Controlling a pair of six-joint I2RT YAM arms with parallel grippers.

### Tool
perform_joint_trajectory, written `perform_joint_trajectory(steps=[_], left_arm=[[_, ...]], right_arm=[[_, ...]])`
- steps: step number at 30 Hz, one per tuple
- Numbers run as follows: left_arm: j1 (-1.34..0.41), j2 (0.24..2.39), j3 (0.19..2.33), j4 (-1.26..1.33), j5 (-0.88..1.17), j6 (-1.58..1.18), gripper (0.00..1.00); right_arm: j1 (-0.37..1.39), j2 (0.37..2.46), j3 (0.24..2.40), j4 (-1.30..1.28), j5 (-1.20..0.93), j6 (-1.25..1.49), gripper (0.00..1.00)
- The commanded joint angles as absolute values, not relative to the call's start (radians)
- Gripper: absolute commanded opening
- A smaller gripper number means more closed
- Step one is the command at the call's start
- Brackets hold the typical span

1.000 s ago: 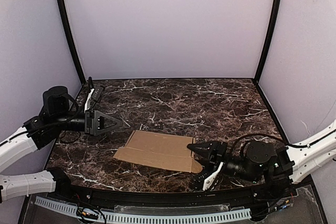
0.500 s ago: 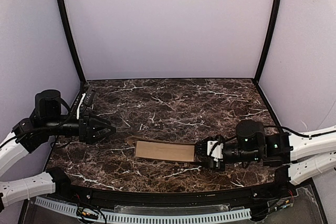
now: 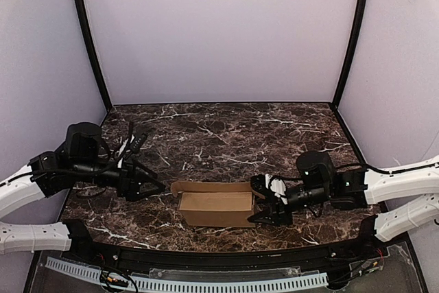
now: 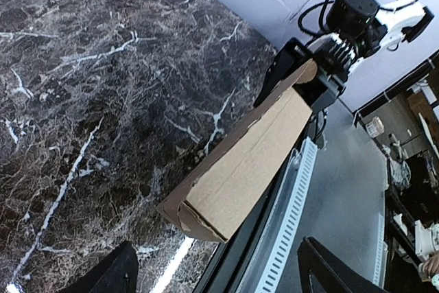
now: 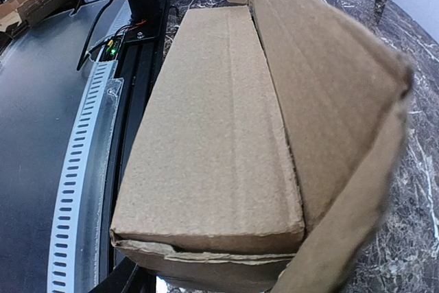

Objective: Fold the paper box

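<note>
Right claw (image 3: 264, 200): clamped on the right end of the paper box (image 3: 216, 204), carrying that end.
Left claw (image 3: 152, 184): jaws wide apart and empty, just beside the box's left end; no contact visible.
Box place: close to the near edge of the table (image 3: 226, 135), about midway between its left and right edges, lying lengthwise left to right.
Box shape: partly formed; one long panel faces up, a rear flap stands behind it, and the left end is open.
Handling: probably light and thin, stiff only along its creases; a panel would likely bow or dent under a hard pinch.
Hold: best at the left end, close to a crease or corner, not mid-panel.
</note>
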State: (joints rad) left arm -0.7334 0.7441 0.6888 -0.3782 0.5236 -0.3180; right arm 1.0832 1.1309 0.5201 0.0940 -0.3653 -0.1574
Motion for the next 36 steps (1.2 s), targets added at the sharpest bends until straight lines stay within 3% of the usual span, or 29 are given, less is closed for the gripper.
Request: perform_joint_trajectory(steps=[1,9,21,30,36], left_arm=[[-0.799,0.804,0.729,-0.434,0.382,-0.265,0.77],[-0.837,0.922,0.744,-0.443,0.275,-0.251,0.58],[-0.887,0.974,0.737,-0.346,0.354,-0.278,0.45],[-0.887,0.988,0.731,-0.329,0.372,-0.284,0.26],[-0.888,1.003,0.761,-0.399,0.353,-0.253,0.23]], right_arm=[[1.052,1.159,0.545,0.125,-0.464,-0.087,0.37],[1.043,1.177,0.531,0.137,-0.501,-0.086,0.36],[1.043,1.18,0.516,0.156,-0.505,-0.089,0.35],[1.043,1.177,0.513,0.167,-0.502,-0.092,0.34],[1.043,1.173,0.513,0.163,-0.481,-0.1,0.33]])
